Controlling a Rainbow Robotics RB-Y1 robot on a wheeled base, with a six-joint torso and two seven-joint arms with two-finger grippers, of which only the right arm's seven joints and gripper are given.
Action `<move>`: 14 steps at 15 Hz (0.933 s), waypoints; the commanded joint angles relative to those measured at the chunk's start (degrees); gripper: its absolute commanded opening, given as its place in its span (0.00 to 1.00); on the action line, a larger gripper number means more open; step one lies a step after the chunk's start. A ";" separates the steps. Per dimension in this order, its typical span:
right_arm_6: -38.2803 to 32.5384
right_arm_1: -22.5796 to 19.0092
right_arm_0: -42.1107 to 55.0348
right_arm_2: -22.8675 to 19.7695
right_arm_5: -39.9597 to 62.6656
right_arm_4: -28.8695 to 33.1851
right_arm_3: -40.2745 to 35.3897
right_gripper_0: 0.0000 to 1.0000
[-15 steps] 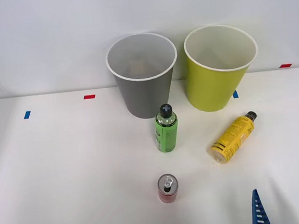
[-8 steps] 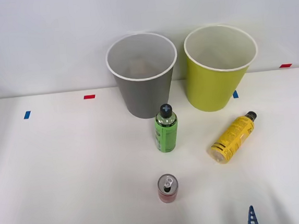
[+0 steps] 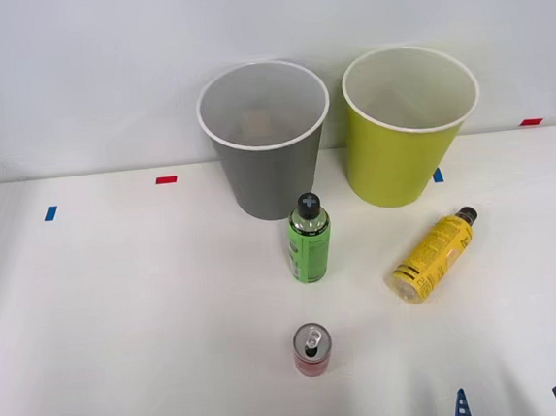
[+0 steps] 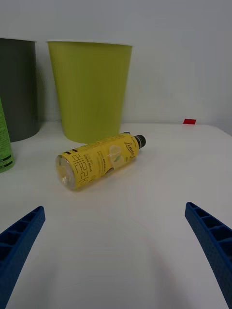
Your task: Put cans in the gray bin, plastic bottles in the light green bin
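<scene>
Right gripper (image 3: 512,405) low at near edge of table (image 3: 122,319), jaws spread wide, holding nothing; blue fingers (image 4: 19,239) apart at both corners in wrist view. Yellow bottle (image 3: 434,255) lying on its side ahead of gripper, black cap toward far right, base toward gripper. Green bottle (image 3: 309,239) upright just before gray bin (image 3: 265,139). Red can (image 3: 312,349) upright, nearer than green bottle, well apart from it. Bins side by side at far edge, gray on left, green on right. Something pale and indistinct inside gray bin. Red and blue tape marks (image 3: 166,180) on table.
</scene>
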 commanded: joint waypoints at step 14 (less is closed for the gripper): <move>0.01 0.01 0.01 -0.02 0.03 0.01 0.00 1.00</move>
